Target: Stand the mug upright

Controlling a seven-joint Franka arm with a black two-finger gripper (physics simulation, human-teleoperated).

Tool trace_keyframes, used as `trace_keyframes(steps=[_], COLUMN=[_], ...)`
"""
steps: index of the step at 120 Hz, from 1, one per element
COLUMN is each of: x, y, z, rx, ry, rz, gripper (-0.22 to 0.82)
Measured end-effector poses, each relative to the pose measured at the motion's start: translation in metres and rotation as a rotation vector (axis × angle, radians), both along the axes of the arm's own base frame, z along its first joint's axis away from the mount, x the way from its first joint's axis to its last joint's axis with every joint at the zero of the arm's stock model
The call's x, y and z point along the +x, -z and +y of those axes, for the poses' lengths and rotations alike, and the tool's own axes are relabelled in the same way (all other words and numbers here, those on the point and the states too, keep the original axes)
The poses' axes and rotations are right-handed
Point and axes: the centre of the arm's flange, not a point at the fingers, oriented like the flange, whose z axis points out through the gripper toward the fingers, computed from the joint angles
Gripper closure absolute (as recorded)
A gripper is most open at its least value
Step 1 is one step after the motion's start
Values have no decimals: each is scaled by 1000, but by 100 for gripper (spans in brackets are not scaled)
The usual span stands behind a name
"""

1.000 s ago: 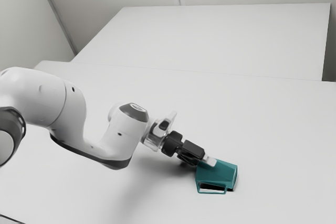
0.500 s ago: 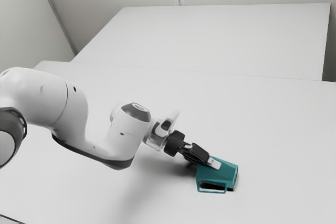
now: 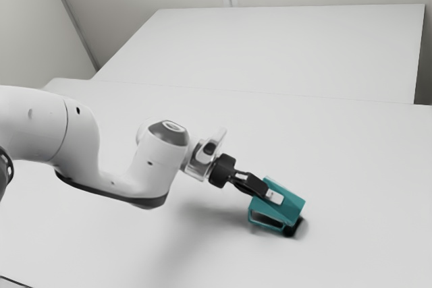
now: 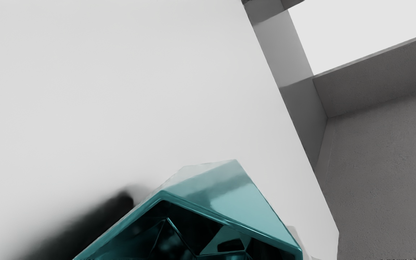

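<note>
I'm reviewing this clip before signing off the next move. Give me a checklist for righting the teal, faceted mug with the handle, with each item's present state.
1. Black two-finger gripper shut on the teal, faceted mug: ok.
2. Mug's open mouth toward the gripper: ok, the wrist view looks into it.
3. Handle clear of the fingers: ok, it juts out below the near fingertip in the exterior view.
4. Mug upright: not ok, it is tilted.
5. Mug's lower edge off the white table: cannot tell.
</note>
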Motion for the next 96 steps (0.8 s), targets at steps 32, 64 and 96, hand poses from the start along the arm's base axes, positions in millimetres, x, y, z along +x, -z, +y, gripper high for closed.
trace_keyframes(steps=[32, 64, 96], x=[16, 49, 42], y=[-52, -119, -132], z=[58, 105, 85], rx=[147, 515, 899], ry=[49, 179, 339], rz=[-111, -201, -184], gripper=[79, 79, 79])
